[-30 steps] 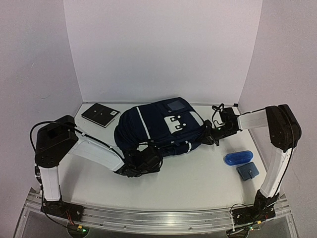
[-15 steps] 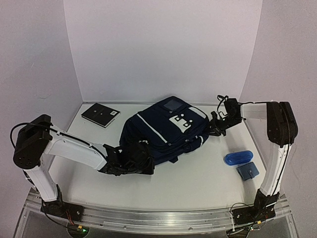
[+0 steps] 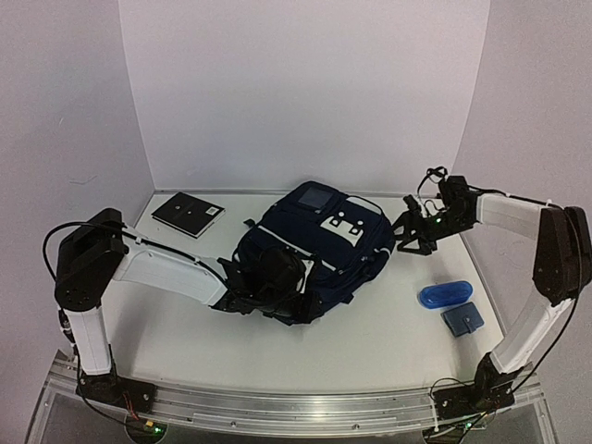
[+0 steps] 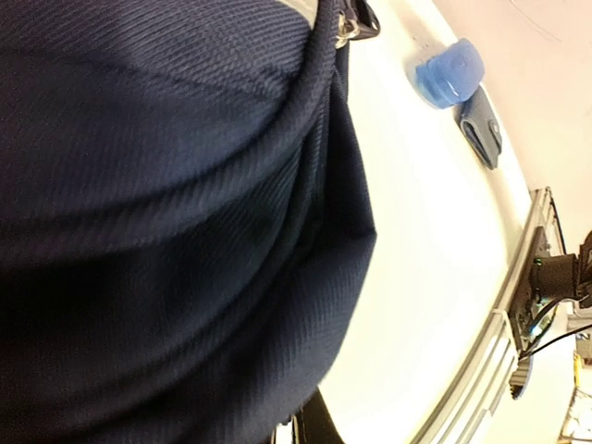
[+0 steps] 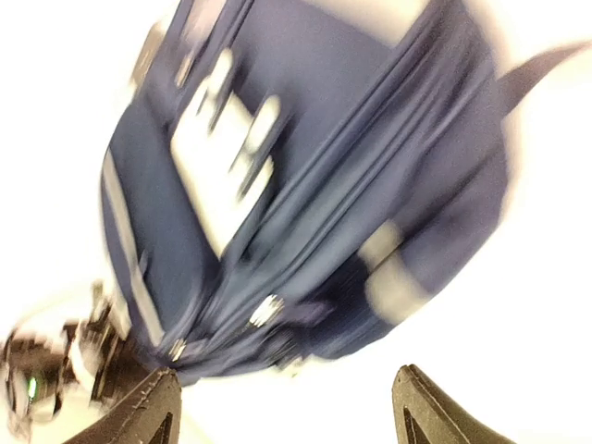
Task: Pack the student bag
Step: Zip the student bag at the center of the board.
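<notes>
The student bag [image 3: 324, 236], navy with white stripes and a white patch, lies in the middle of the table. My left gripper [image 3: 277, 277] sits at its near-left edge, shut on the fabric. In the left wrist view navy cloth of the bag [image 4: 166, 203] fills the left part of the frame. My right gripper [image 3: 406, 237] hangs open just off the bag's right side, holding nothing. The right wrist view is blurred: the bag [image 5: 305, 176] lies ahead of the open gripper [image 5: 287, 416], whose fingertips [image 5: 143, 407] stand wide apart.
A flat black book [image 3: 188, 214] lies at the back left. A light blue pouch [image 3: 445, 294] and a small dark blue case [image 3: 462, 319] rest at the right, with the pouch [image 4: 449, 72] and the case [image 4: 481, 128] also in the left wrist view. A metal rail [image 3: 296, 407] runs along the near edge.
My right gripper has opened, let go of the bag's right side and drawn back to the right. The left gripper has pushed rightward with the bag, which has turned and shifted.
</notes>
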`<action>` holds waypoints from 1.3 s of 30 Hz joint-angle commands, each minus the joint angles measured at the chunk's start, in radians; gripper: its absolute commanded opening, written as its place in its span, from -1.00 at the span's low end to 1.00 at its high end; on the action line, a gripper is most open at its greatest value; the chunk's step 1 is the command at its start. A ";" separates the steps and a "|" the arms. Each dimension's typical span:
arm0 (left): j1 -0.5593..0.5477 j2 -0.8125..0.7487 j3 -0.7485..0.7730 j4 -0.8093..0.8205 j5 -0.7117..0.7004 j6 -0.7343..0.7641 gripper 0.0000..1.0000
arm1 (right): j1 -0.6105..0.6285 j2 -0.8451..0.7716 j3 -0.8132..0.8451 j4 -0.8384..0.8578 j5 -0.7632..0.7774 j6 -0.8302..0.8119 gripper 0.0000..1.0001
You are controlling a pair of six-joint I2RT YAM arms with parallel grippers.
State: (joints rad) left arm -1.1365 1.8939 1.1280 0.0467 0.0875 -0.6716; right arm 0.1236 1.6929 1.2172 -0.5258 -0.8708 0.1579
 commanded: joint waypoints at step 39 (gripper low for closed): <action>-0.029 0.120 0.232 -0.089 0.074 0.106 -1.00 | 0.079 0.278 0.004 -0.052 0.046 0.067 -1.00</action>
State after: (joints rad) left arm -1.1452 2.1213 1.3966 0.0406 0.1606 -0.5527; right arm 0.2961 1.9530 1.1988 -0.6331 -0.9891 0.2295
